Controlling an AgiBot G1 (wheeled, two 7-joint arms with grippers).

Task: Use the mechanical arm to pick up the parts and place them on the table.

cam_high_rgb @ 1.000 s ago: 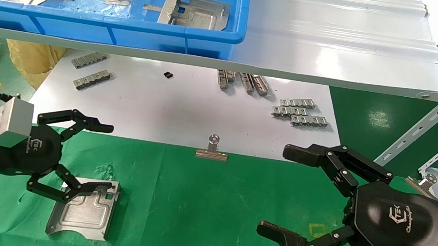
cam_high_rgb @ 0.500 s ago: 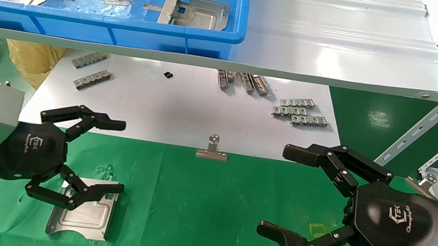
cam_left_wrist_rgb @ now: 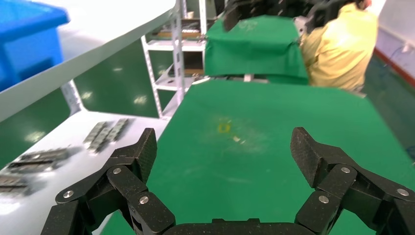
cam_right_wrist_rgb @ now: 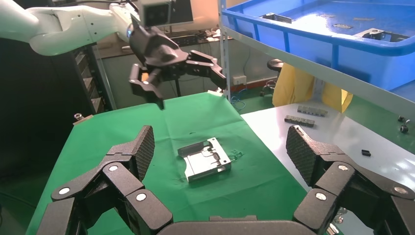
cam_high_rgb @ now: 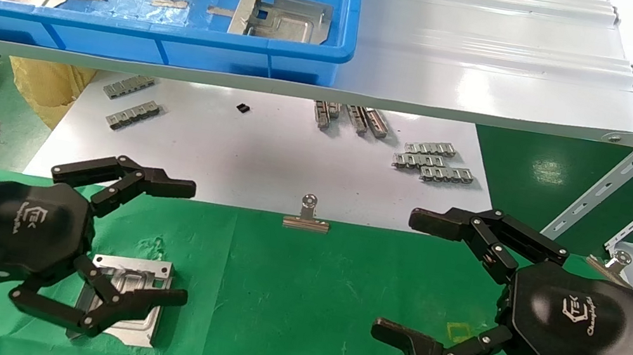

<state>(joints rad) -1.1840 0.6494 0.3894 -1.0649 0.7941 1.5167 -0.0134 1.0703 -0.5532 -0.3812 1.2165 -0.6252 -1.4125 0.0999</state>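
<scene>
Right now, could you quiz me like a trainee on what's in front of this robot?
1. True or false: the left gripper is clamped on the metal plate lying on the green cloth.
2. How many metal plates are still in the blue bin? A) none B) two C) four
3. Fill in: the silver binder clip sits at the edge where the white sheet meets the green ____.

Key:
1. False. The right wrist view shows the left gripper open and raised above the plate, not touching it; the right gripper is open too, off to the right.
2. B
3. cloth
</scene>
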